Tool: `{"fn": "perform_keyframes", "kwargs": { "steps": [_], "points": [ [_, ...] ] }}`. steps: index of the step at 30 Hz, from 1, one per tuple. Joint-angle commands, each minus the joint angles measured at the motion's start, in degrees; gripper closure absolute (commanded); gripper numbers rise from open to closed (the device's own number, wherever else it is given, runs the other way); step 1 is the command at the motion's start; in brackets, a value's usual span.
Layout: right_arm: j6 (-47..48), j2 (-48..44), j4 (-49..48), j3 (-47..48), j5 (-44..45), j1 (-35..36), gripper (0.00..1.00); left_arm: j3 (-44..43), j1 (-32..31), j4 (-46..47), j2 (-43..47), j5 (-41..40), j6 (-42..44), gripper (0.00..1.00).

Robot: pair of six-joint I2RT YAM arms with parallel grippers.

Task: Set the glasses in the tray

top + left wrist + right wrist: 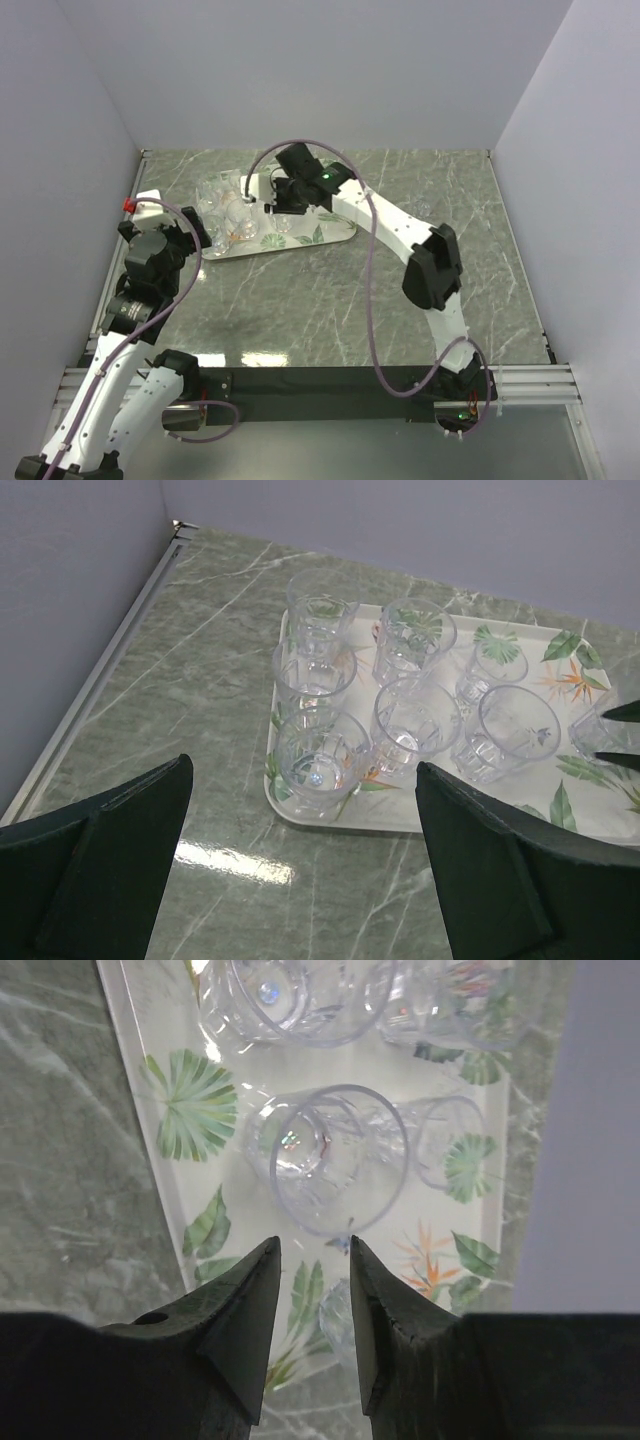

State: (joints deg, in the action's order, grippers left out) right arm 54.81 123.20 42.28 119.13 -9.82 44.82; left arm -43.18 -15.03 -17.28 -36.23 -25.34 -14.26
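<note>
The leaf-print tray (335, 238) lies at the back left of the table, and several clear glasses (232, 212) stand crowded on its left half. My right gripper (281, 203) hovers over the tray's middle. In the right wrist view its jaws (313, 1243) stand a narrow gap apart, with one glass (335, 1155) just ahead of the tips. Another glass (338, 1315) lies below, partly hidden by the right finger. My left gripper (302, 780) is wide open and empty, just short of the tray's near-left corner (330, 820), facing the nearest glass (320, 755).
Grey walls close in the table at the back and on both sides. A metal rail (110, 670) runs along the left edge. A red part (128, 204) sits by the left wall. Bare marble table (330, 300) lies in front of the tray.
</note>
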Motion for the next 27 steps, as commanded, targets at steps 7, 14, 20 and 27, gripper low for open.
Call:
{"fn": "perform_keyframes", "kwargs": {
  "steps": [7,14,20,27],
  "points": [
    [-6.99,-17.81,-1.67,-12.07,-1.16,-3.85,0.58,0.55,0.35,2.07,1.69,0.29,0.29,0.01],
    [-15.06,-25.98,-4.40,-23.40,-5.81,-14.92,0.58,0.90,0.35,2.51,2.65,0.91,0.29,0.00],
    [-20.43,-27.22,-5.02,-27.72,-7.84,-26.17,0.59,0.81,0.35,2.51,2.48,1.52,0.20,0.00],
    [-24.48,-20.82,-3.97,-26.32,-1.52,-33.21,0.59,0.82,0.35,2.51,2.39,1.70,0.20,0.01]
  ]
}}
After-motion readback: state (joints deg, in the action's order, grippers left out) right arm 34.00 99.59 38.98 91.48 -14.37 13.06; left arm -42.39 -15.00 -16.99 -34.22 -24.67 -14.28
